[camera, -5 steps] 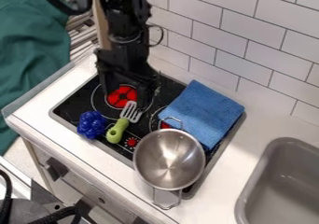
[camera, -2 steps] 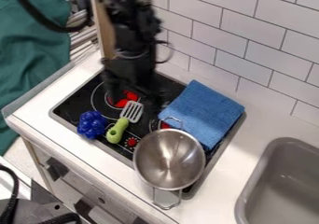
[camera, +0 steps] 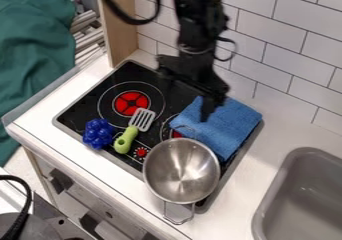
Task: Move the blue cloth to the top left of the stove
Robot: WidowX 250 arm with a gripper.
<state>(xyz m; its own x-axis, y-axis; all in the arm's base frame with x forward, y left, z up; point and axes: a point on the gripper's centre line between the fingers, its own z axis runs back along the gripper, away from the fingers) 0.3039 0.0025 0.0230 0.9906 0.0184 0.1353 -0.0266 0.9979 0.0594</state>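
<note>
The gripper [camera: 189,91] hangs over the back of the stove, open, with one finger above the left part of the cloth and the other farther left. Folded flat, the blue cloth [camera: 227,126] covers the stove's back right part and part of the right burner. The gripper hides a bit of the cloth's upper left edge. Black and framed in grey, the stove [camera: 93,98] has its left red burner uncovered at upper left.
A steel pot [camera: 180,171] stands at the stove's front right, against the cloth's lower edge. A green-handled spatula [camera: 125,140] and a dark blue bumpy toy [camera: 98,134] lie at front left. The tiled wall [camera: 290,54] rises behind; a grey sink [camera: 300,199] is at right.
The arm and gripper have moved right, from over the left burner to the cloth's left part. The left burner is uncovered now. Cloth, pot, spatula and toy have stayed put.
</note>
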